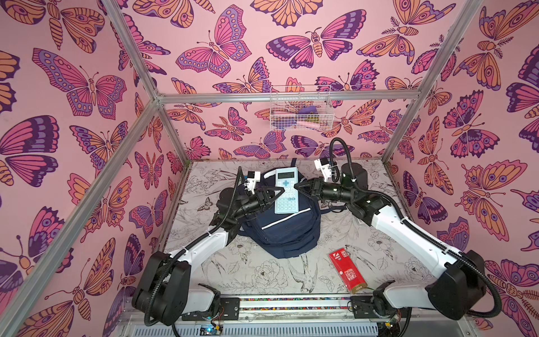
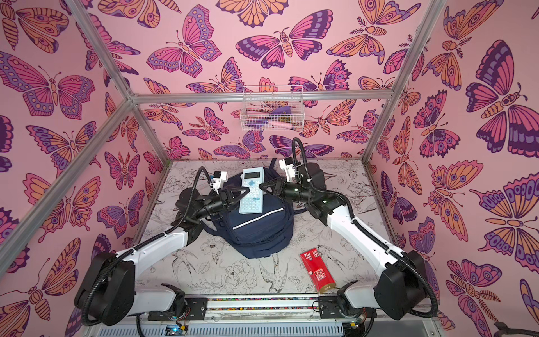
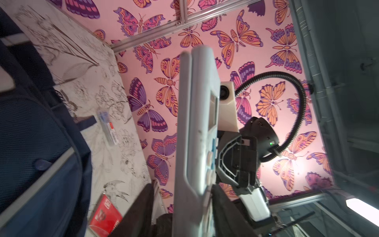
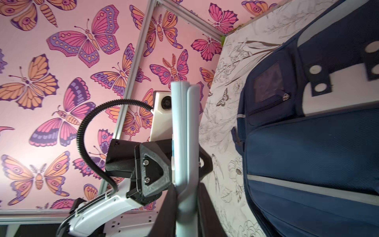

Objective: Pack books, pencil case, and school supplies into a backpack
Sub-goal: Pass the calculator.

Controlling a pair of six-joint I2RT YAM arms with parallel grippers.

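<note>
A pale blue-grey calculator (image 1: 285, 189) (image 2: 251, 189), one of the school supplies, hangs keys-up over the top end of the navy backpack (image 1: 287, 236) (image 2: 258, 233), which lies flat on the table. My right gripper (image 1: 297, 186) (image 4: 187, 186) is shut on the calculator's (image 4: 184, 133) right edge. From the other side my left gripper (image 1: 280, 191) (image 3: 184, 186) straddles the calculator's (image 3: 196, 123) left edge. One of its fingers is at the key side, and a gap shows at the other, so it is open. The books and the pencil case are out of view.
A flat red packet (image 1: 347, 270) (image 2: 318, 270) lies on the table near the front right. In the left wrist view a clear pen pack (image 3: 107, 128) lies on the table beside the backpack (image 3: 30, 133). A white wire basket (image 1: 300, 109) hangs on the back wall.
</note>
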